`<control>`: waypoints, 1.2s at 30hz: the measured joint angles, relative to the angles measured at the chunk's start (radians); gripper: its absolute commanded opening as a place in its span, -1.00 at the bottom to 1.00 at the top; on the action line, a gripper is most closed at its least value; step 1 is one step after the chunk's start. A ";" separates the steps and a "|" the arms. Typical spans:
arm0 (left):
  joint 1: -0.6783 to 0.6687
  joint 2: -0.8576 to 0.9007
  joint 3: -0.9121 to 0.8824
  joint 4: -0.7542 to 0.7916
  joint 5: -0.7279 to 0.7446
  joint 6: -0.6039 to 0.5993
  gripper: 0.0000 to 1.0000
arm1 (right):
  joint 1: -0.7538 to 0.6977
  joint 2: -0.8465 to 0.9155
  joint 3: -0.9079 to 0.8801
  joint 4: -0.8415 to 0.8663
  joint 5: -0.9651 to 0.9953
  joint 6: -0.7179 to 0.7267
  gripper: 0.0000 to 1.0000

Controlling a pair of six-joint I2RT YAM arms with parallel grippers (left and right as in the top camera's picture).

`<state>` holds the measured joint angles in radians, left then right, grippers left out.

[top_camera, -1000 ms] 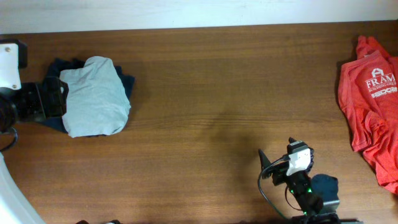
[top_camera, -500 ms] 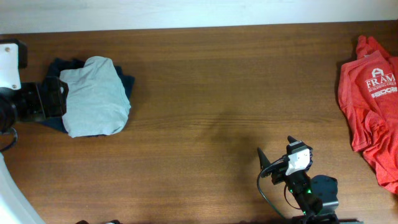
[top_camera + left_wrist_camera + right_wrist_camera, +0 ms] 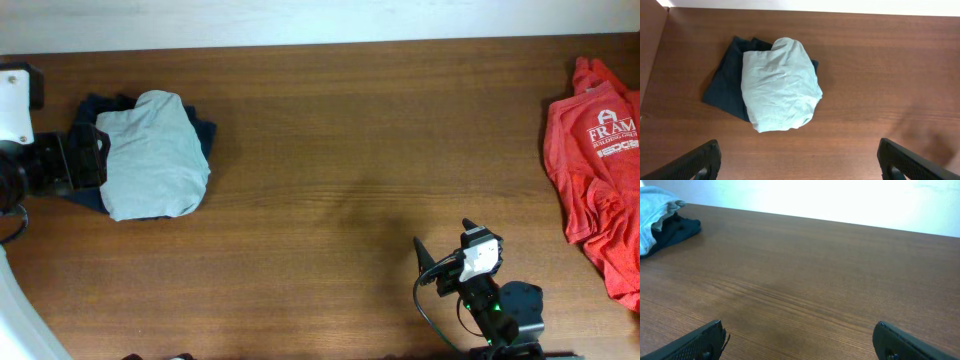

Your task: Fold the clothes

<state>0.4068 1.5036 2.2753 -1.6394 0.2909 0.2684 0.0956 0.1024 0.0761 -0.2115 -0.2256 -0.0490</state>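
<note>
A folded pale grey-blue T-shirt [image 3: 152,155] lies on top of a folded navy T-shirt [image 3: 203,131] at the table's left; both show in the left wrist view [image 3: 780,85] [image 3: 727,82]. A red white-lettered T-shirt [image 3: 600,165] lies spread out, unfolded, at the right edge. My left gripper [image 3: 797,162] is open and empty, just left of the stack, apart from it. My right gripper [image 3: 797,340] is open and empty near the front edge, right of centre; its arm shows in the overhead view [image 3: 480,285].
The wooden table [image 3: 340,150] ends at a pale wall along the back. The left arm's base [image 3: 20,130] stands at the front edge, left of centre. The stack is at the far left in the right wrist view [image 3: 660,217].
The right arm has barely moved. The clothes and the left arm have not moved.
</note>
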 measured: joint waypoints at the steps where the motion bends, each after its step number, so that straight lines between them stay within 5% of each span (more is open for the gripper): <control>1: 0.000 0.000 0.000 0.000 0.000 0.000 0.99 | 0.000 0.000 0.000 0.000 0.000 0.000 0.97; 7: 0.000 -0.006 -0.005 0.010 0.000 0.000 0.99 | 0.000 0.000 0.000 0.000 0.000 0.000 0.97; 11: -0.013 -0.084 -0.118 0.216 -0.002 -0.001 0.99 | 0.000 0.000 0.000 0.000 0.000 0.000 0.97; 17: -0.142 -0.396 -0.616 0.743 0.002 0.005 0.99 | 0.000 -0.001 -0.001 0.003 0.000 0.000 0.97; 21: -0.231 -0.592 -0.951 0.959 0.005 0.040 0.99 | 0.000 -0.001 -0.002 0.004 0.000 0.000 0.97; 27: -0.345 -0.818 -1.348 1.109 0.005 0.092 0.99 | 0.000 -0.001 -0.002 0.003 0.000 0.000 0.97; 36: -0.383 -1.095 -1.707 1.214 0.006 0.110 0.99 | 0.000 -0.002 -0.002 0.003 0.000 0.000 0.97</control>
<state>0.0242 0.4084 0.5686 -0.4255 0.2974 0.3786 0.0956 0.1009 0.0742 -0.2085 -0.2260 -0.0490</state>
